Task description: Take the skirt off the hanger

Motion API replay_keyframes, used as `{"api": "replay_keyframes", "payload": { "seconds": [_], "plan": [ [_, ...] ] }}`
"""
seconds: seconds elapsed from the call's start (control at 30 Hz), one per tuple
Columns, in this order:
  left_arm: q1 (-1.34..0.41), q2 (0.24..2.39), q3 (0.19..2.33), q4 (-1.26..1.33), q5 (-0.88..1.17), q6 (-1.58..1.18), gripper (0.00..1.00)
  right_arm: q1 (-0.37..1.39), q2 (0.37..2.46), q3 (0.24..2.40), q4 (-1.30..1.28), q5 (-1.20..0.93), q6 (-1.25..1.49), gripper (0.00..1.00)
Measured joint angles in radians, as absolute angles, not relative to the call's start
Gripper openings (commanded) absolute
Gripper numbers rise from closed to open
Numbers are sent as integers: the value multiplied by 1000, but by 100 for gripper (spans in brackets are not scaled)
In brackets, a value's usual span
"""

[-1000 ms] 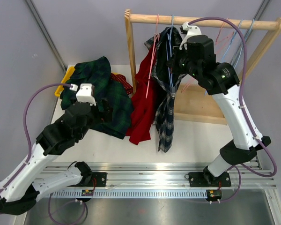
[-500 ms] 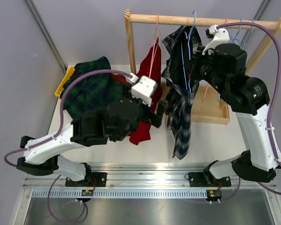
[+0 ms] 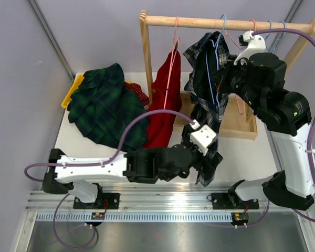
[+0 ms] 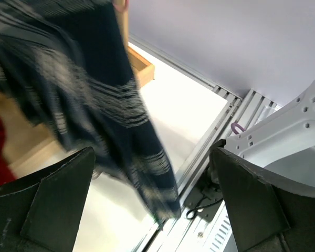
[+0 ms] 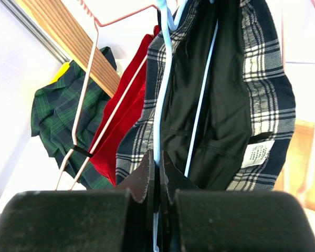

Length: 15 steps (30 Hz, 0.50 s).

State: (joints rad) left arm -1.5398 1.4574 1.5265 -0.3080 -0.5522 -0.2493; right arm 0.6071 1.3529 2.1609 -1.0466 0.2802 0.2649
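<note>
A navy plaid skirt [image 3: 209, 113] hangs on a light blue hanger [image 3: 219, 32] hooked over the wooden rail [image 3: 199, 22]. My right gripper [image 5: 157, 176] is shut on the hanger's blue wire [image 5: 163, 79], right beside the skirt's dark lining [image 5: 226, 105]. In the top view that gripper [image 3: 224, 79] sits at the skirt's upper right. My left gripper [image 4: 152, 157] is open low at the front, and the skirt's blurred lower hem [image 4: 115, 105] hangs between its wide-set fingers without touching them. From above, the left gripper [image 3: 202, 160] is at the hem.
A red skirt [image 3: 165, 102] hangs on a pink hanger left of the plaid one. A green plaid garment [image 3: 102, 105] lies at the table's back left over a yellow object [image 3: 72, 90]. Several bare hangers [image 3: 275, 26] hang at the rail's right end. The rack's wooden base [image 3: 236, 126] lies behind.
My left arm swung right from the green garment to the plaid skirt's hem. My right gripper carried the hanger and skirt to the right along the rail.
</note>
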Motion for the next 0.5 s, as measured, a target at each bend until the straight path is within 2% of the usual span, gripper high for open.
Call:
{"api": "replay_keyframes", "payload": {
  "seconds": [0.17,0.3,0.37,0.4,0.43,0.5],
  "plan": [
    [-1542,1555,1468,-154,-546,-244,99,607,1349,2185,-1077,281,278,0],
    [-1542,1628,1480,-95,-602,-226,86,607,1331,2197,-1107,290,283,0],
    [-1543,1653,1493,-83,-653,-215,67,607,1324,2214,-1122,297,284,0],
    [-1544,1665,1499,-73,-693,-205,54,607,1320,2226,-1131,298,284,0],
    [-1544,1668,1500,-65,-719,-202,3,607,1317,2238,-1138,299,284,0],
    [-1544,1670,1499,-50,-780,-179,0,607,1307,2251,-1148,302,285,0]
  ]
}}
